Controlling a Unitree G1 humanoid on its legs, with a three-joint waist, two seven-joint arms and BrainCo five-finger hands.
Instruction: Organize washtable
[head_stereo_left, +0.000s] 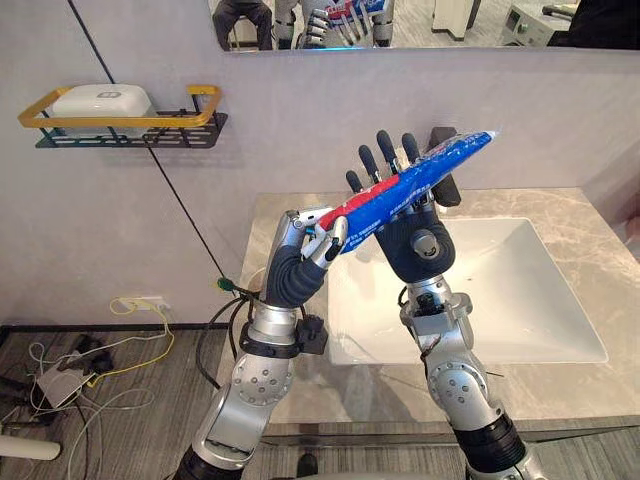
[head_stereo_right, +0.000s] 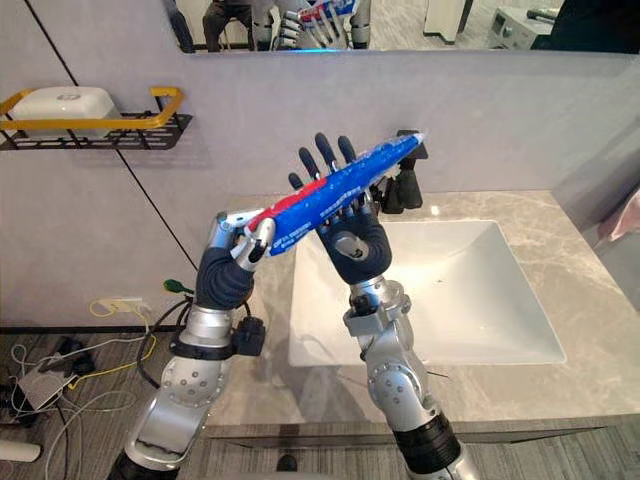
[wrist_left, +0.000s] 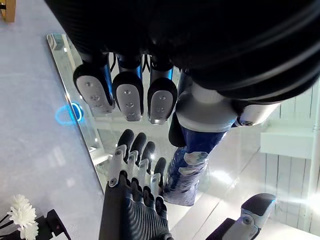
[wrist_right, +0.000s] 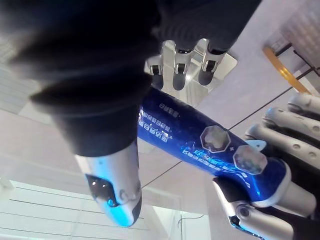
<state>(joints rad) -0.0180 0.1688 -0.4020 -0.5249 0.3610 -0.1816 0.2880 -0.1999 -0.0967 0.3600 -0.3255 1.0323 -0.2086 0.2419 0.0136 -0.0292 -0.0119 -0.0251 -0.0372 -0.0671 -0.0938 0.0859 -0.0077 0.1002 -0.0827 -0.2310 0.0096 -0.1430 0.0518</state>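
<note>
A long glossy blue plastic tube (head_stereo_left: 410, 190) with a red end and white print slants in the air above the rear left corner of the white basin (head_stereo_left: 500, 290) in the grey marble washtable (head_stereo_left: 560, 205). The left hand (head_stereo_left: 318, 240) curls fingers and thumb round its red end. The right hand (head_stereo_left: 420, 245) stands with straight fingers against its blue middle.

Tally: 2 robot hands, i.e. 1 left hand (head_stereo_left: 300, 265) & 1 right hand (head_stereo_left: 418, 242), plus 1 blue-and-red toothpaste tube (head_stereo_left: 412, 184). Wall fittings: 1 mirror (head_stereo_left: 450, 25), 1 black-and-yellow shelf (head_stereo_left: 130, 127) w/ 1 white box (head_stereo_left: 100, 100) on it, 1 socket (head_stereo_left: 143, 301) low down. Washtable: 1 marble counter (head_stereo_left: 590, 215), 1 white sink (head_stereo_left: 560, 300), 1 black faucet (head_stereo_right: 408, 190); floor: 1 white power strip (head_stereo_left: 58, 386), loose cables (head_stereo_left: 128, 367) too tangled to count.
</note>
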